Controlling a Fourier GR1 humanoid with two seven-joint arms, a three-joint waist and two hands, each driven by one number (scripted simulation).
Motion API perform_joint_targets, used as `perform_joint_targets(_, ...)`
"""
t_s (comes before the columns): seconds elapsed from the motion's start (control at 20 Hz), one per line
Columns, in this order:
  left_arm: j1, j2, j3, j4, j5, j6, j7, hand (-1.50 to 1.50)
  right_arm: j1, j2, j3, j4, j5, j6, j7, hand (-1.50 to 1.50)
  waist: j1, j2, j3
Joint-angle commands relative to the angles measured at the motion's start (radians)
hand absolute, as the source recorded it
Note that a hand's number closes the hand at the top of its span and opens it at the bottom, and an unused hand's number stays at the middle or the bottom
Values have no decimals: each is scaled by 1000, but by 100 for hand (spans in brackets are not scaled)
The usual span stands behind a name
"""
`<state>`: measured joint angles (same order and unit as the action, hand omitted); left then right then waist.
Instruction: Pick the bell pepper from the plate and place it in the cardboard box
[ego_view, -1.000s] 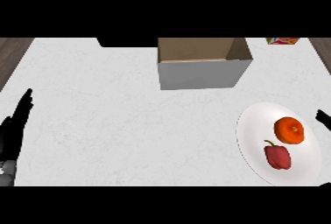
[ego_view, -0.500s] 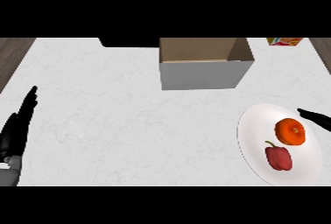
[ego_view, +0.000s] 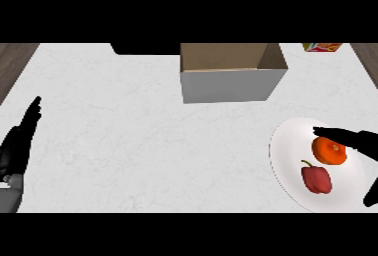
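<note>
Straight, spread fingers of the right hand (ego_view: 353, 138) hover over the white plate (ego_view: 284, 150) at four o'clock, holding nothing, above an orange fruit (ego_view: 329, 151). The red bell pepper (ego_view: 316, 179) lies just below it, untouched. A clean pick calls for shifting toward six o'clock, clear of the fruit. The cardboard box (ego_view: 230, 86) waits at twelve; the left hand (ego_view: 20, 145) is at nine.

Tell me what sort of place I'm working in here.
Probably a kitchen counter: a pale, marbled counter carrying a white plate with a red pepper and an orange fruit, plus an open cardboard box.
</note>
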<state>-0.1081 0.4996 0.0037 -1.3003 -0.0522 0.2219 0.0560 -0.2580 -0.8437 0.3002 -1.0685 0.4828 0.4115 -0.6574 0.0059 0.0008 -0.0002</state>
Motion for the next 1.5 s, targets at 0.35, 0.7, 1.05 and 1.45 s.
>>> perform_joint_targets(0.35, 7, -50, 42, -18, -70, -19, 2, 0, -32, 152, -23, 106, 185, -22, -9, -150, 1, 1, 1)
perform_joint_targets(0.7, 52, -98, 55, -77, -105, -30, 18, 0, 31, 143, -88, -47, 170, 77, -13, -150, -5, -2, 0)
perform_joint_targets(1.05, 21, -84, 95, -68, -110, -68, 42, 0, 121, 158, -102, -195, 154, 83, -18, -150, -6, -2, 0)
perform_joint_targets(1.45, 27, -121, 109, -40, -141, -59, 2, 0, 193, 168, -69, -388, 208, 170, 200, -150, -9, -2, 0)
